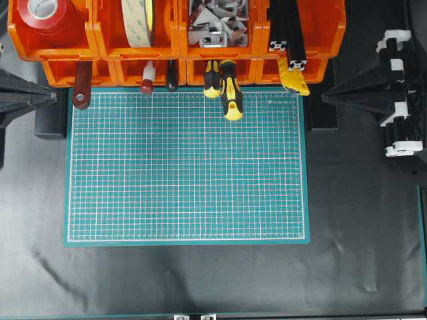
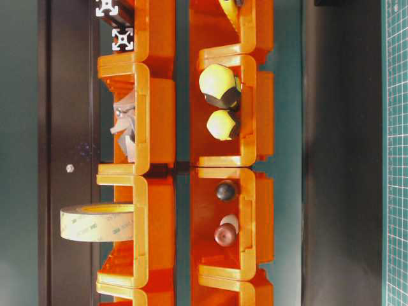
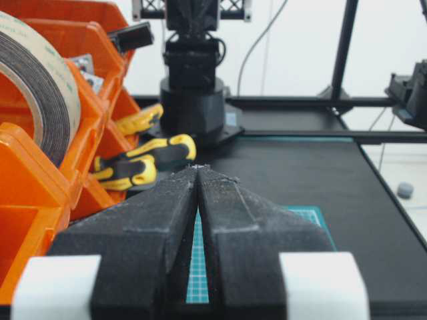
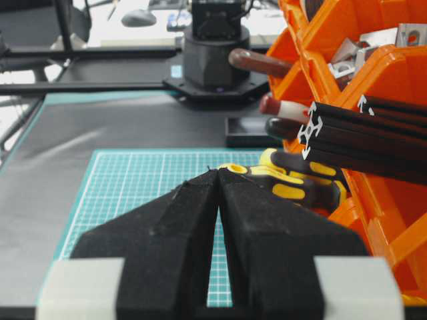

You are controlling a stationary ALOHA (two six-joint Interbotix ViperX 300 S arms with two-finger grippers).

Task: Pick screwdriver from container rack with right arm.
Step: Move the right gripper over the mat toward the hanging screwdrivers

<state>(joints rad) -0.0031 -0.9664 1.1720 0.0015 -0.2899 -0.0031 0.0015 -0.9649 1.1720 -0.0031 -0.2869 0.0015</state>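
Observation:
The screwdriver (image 1: 231, 93) lies in a lower bin of the orange container rack (image 1: 100, 40), its yellow-and-black handle jutting over the green mat's far edge. It also shows as a handle (image 4: 293, 190) in the right wrist view, a handle (image 3: 167, 150) in the left wrist view, and a rounded butt (image 2: 217, 81) in the table-level view. A similar shorter handle (image 1: 212, 79) lies beside it. My right gripper (image 1: 325, 98) is shut and empty at the right of the mat, apart from the rack; its tips (image 4: 218, 171) point across the mat. My left gripper (image 1: 52, 97) is shut at the left, holding nothing (image 3: 197, 167).
The green cutting mat (image 1: 187, 167) lies below the rack. The upper bins hold a red tape roll (image 1: 43, 17), a beige tape roll (image 1: 137, 20), metal brackets (image 1: 217, 23) and black extrusions (image 1: 287, 27). A brown handle (image 1: 82, 83), a red-tipped handle (image 1: 147, 79) and a yellow tool (image 1: 293, 79) poke from the lower bins.

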